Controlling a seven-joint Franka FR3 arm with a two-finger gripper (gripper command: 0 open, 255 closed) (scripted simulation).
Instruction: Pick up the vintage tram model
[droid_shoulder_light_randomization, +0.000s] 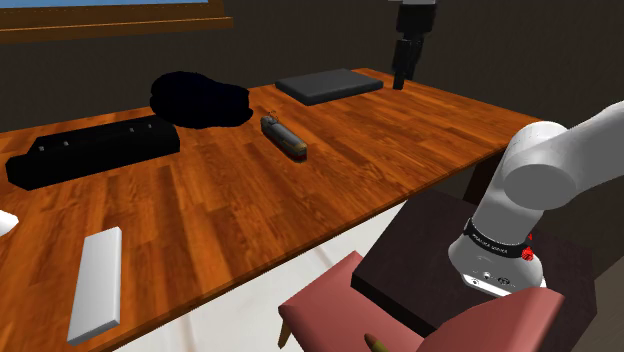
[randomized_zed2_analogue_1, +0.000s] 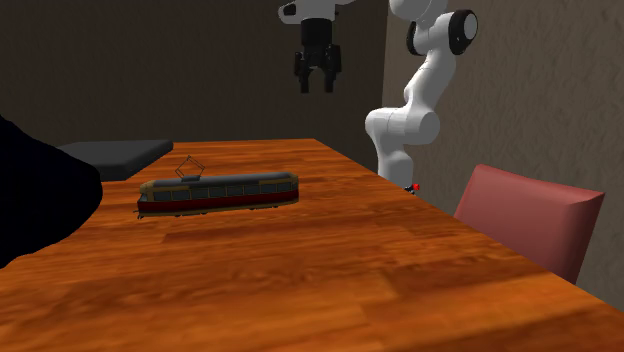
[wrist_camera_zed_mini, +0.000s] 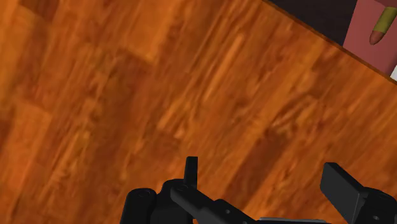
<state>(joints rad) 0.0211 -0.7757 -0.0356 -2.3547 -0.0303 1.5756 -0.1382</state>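
Wood table (droid_shoulder_light_randomization: 300, 210) w/ tram (randomized_zed2_analogue_1: 218, 192); hand (randomized_zed2_analogue_1: 318, 84) open, empty, well above.

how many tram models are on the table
1. The tram model lies on the wooden table, between the black lump and the dark grey slab. The lump could hide another.

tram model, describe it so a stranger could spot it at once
On the wooden table, look toward the far side, between the shapeless black mass and the flat dark grey slab. The tram model lies there: a slim carriage, dark red below its windows, with a wire frame on its roof, unlike its plain neighbours.
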